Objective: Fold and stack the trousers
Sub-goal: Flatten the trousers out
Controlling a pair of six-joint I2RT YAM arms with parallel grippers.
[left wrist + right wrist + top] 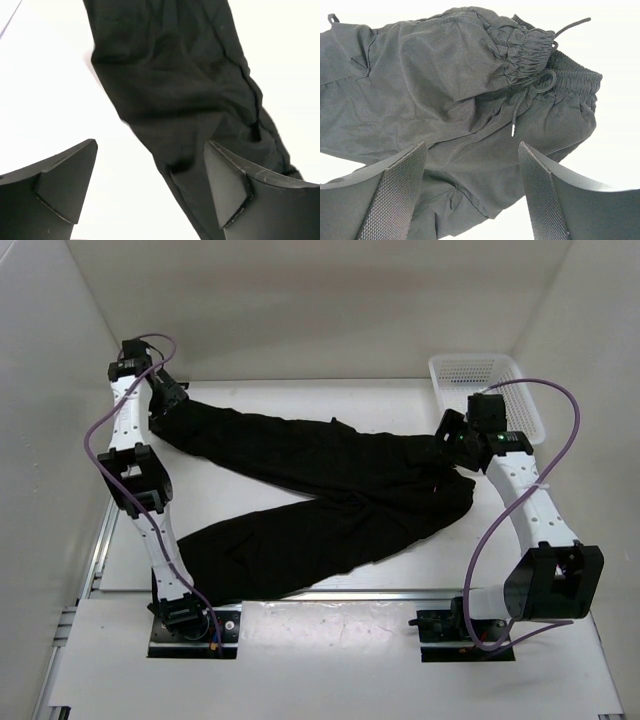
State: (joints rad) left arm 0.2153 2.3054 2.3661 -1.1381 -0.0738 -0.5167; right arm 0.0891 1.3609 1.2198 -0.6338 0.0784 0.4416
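Note:
The black trousers (320,500) lie spread on the white table in a sideways V, waist at the right, one leg running to the far left, the other to the near left. My left gripper (168,400) is open over the cuff end of the far leg (185,90); its right finger hovers over the cloth. My right gripper (447,440) is open over the waist end (470,100), where the gathered waistband and thin drawstring (520,107) show. Neither gripper holds anything.
A white mesh basket (487,380) stands at the far right corner, just behind the right arm. White walls close in the table on the left, back and right. Bare table shows between the two legs at the left.

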